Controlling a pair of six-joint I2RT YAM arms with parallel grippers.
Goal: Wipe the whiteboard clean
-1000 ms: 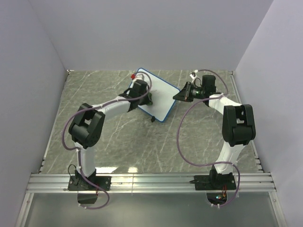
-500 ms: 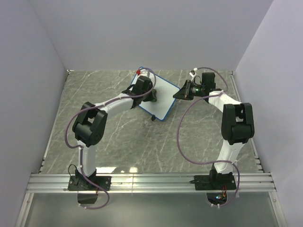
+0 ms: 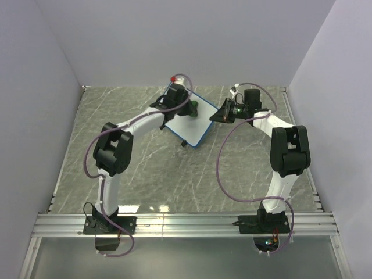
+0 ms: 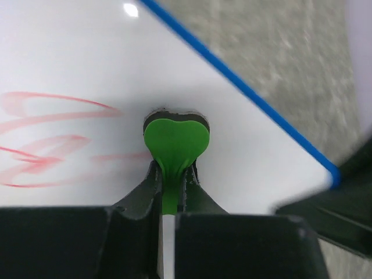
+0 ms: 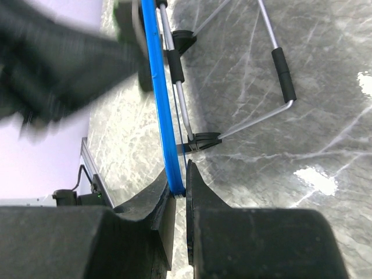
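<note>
While left claw [image 4: 172, 172] pinches green eraser [image 4: 176, 141], whiteboard [image 4: 75, 52] bears unreadable red scribbles [image 4: 43, 145].

Grey marbled table [image 3: 148, 174] between pale walls [image 3: 186, 40].

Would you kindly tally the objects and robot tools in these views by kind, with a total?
Blue-framed rectangular white whiteboard: 1
Small green heart-shaped eraser: 1
Black two-finger tools: 2 (left tool, right tool)
Total: 4
</note>
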